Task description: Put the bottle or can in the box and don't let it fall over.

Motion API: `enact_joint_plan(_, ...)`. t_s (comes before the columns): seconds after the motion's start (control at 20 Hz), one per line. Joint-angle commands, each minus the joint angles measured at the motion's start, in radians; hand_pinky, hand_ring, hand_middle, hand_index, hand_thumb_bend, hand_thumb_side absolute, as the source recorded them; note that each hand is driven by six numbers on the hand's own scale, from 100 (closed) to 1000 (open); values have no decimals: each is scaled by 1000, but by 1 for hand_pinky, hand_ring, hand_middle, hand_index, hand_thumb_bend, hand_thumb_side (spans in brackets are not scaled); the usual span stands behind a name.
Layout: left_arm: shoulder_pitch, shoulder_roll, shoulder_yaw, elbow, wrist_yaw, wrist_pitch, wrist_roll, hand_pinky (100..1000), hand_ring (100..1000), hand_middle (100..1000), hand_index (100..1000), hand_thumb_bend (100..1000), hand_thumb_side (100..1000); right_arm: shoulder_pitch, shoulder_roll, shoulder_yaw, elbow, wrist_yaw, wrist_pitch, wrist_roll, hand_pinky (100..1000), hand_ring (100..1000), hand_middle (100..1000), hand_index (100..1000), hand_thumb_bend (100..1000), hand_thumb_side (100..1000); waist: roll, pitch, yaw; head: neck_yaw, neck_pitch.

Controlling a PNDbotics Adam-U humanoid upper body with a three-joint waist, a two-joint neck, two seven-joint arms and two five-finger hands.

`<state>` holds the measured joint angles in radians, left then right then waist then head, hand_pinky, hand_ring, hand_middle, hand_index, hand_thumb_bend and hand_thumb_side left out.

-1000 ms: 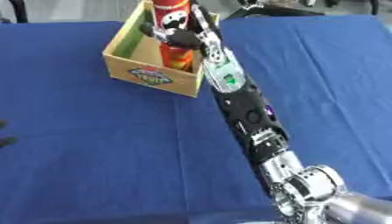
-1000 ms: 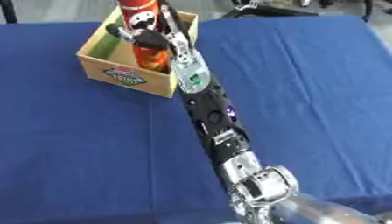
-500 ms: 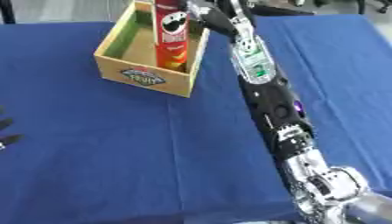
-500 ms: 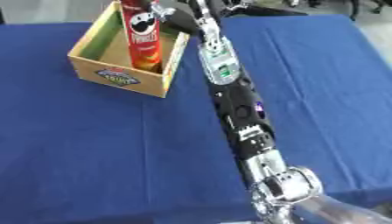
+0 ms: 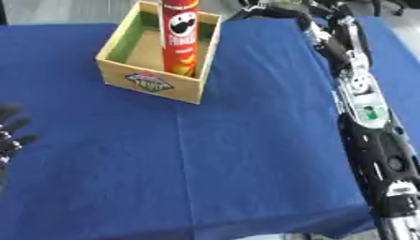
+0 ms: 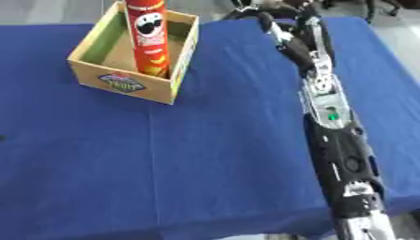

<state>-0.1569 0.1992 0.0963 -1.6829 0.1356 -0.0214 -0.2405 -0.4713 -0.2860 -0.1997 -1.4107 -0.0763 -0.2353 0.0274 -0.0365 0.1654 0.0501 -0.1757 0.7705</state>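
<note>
- Blue cloth [image 5: 205, 164] covers my table; a cardboard box [image 5: 156, 83] sits toward its far left
- My red can [image 5: 180, 35] stands upright inside the box, against its right wall; nothing touches it
- My right hand [image 6: 275, 21] hangs right of the box, apart from it, fingers curled around nothing
- My left hand [image 5: 10, 136] rests at the left edge, fingers spread

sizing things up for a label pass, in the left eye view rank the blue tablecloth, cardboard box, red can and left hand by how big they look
1. blue tablecloth
2. cardboard box
3. red can, upright in the box, its top cut off by the frame
4. left hand, only partly in view at the left edge, so its rank is unsure
</note>
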Motion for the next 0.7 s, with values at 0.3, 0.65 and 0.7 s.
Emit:
enact_joint_plan(0.3, -1, 21, 5, -15, -2, -3, 8, 793, 916, 920, 923, 413, 1000, 125, 14, -7, -146, -73, 8, 50, 766, 874, 840, 911, 625, 456, 11, -29, -13, 41, -1)
enact_joint_plan(0.65, 5, 18, -2, -11, -4, -2, 7, 793, 916, 919, 922, 406, 1000, 195, 52, -4, -216, -90, 19, 57, 764, 863, 839, 911, 609, 473, 10, -41, -20, 134, -1)
enact_joint_plan(0.7, 5, 18, -2, -11, -4, -3, 8, 792, 916, 919, 923, 405, 1000, 203, 59, -6, -225, -92, 21, 53, 763, 861, 841, 910, 604, 475, 10, -43, -20, 143, -1)
